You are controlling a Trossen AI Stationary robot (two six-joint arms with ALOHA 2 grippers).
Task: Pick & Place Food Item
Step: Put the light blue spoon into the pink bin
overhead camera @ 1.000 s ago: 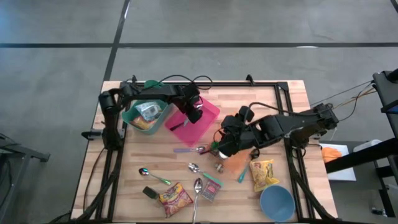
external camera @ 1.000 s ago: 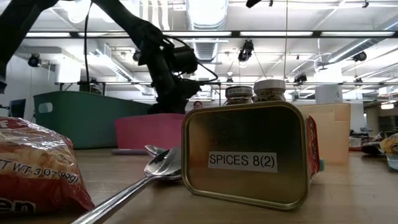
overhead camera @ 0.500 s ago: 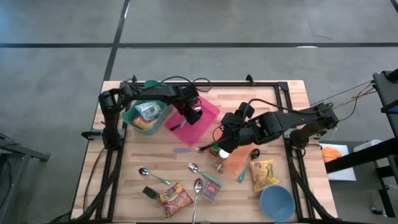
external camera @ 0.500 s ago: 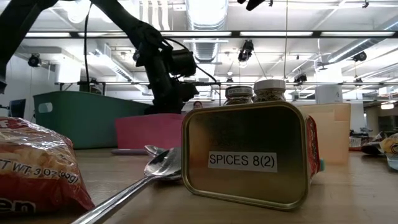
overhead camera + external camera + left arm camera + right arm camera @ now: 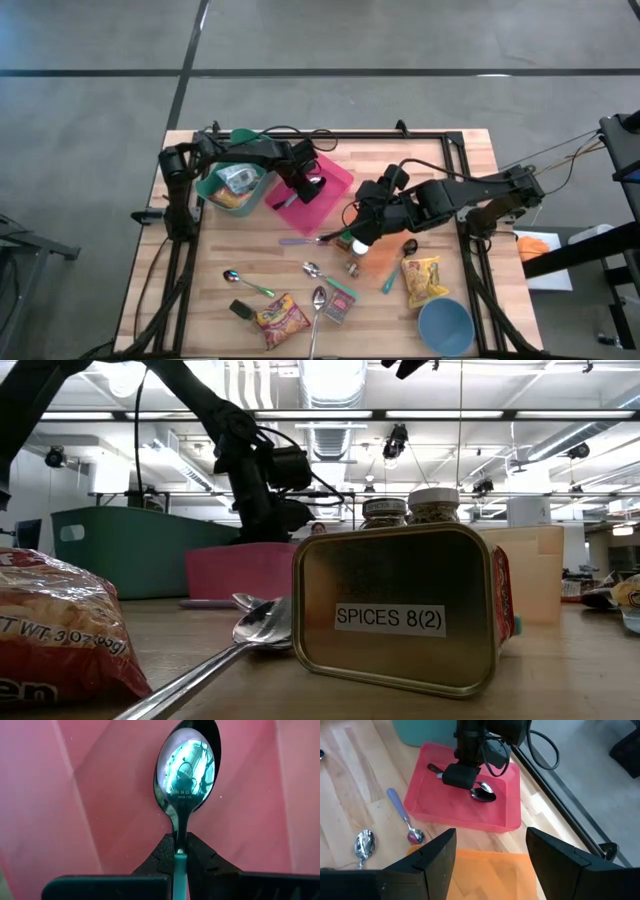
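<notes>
Over the shallow pink plastic tray (image 5: 322, 190) our left gripper (image 5: 180, 851) is clamped on a stiff, light, slippery steel spoon w/ teal handle (image 5: 184, 770) at its neck, while our right gripper (image 5: 490, 865), fingers apart, waits near the orange tray (image 5: 485, 872).

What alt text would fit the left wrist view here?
The left gripper, shut on a spoon, holds it bowl-forward over the pink tray. The spoon's shiny bowl fills the middle of the picture, and its teal handle runs back between the dark fingers.
</notes>
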